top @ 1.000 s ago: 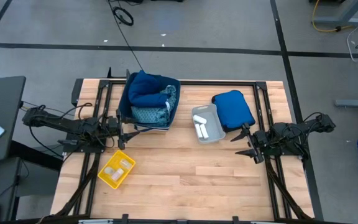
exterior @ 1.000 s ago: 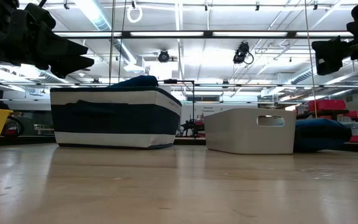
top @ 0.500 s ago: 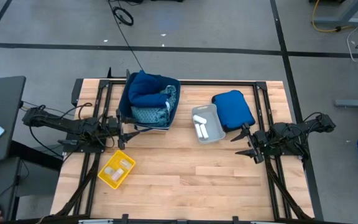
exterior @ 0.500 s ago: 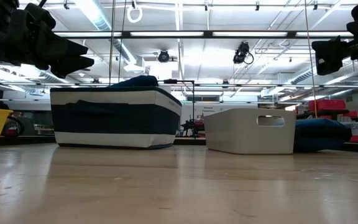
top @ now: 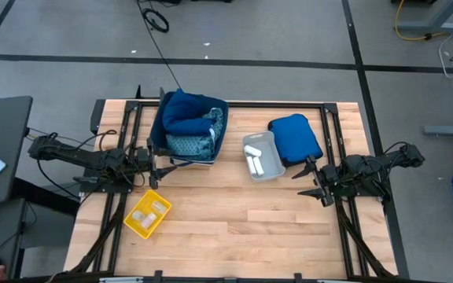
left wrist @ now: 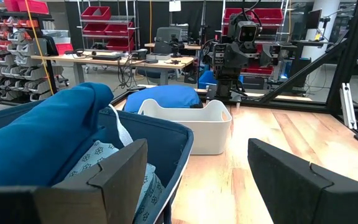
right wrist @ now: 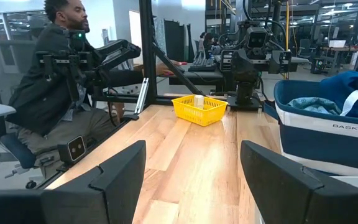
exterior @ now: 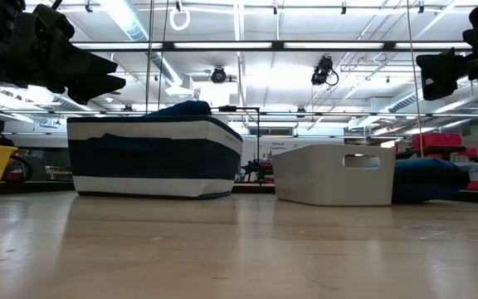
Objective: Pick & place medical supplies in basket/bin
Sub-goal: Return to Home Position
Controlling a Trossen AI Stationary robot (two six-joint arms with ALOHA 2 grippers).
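Nothing on the table (top: 234, 228) has moved since a second ago, and both arms have stayed still.

The big navy bin (top: 225, 118) sits at the back. The dark navy gown (top: 183, 110) and the light blue patterned gown (top: 191, 144) are piled inside it. The royal-blue bundle (top: 296, 137) lies beside the grey tray (top: 270, 140). The yellow tray (top: 141, 229) sits nearer the front. White packets (top: 253, 159) lie in both trays.

The left gripper (top: 156, 165) hangs just beside the bin with its fingers spread wide and nothing in them. The right gripper (top: 307, 179) is near the grey tray, also spread wide with nothing in it.

I think the left arm could bump the bin wall or catch a gown as it pulls away, because it is so close.

From above you can see the packets. From table height the tray walls hide them. The right wrist view shows a person (right wrist: 48, 81) sitting past the table.
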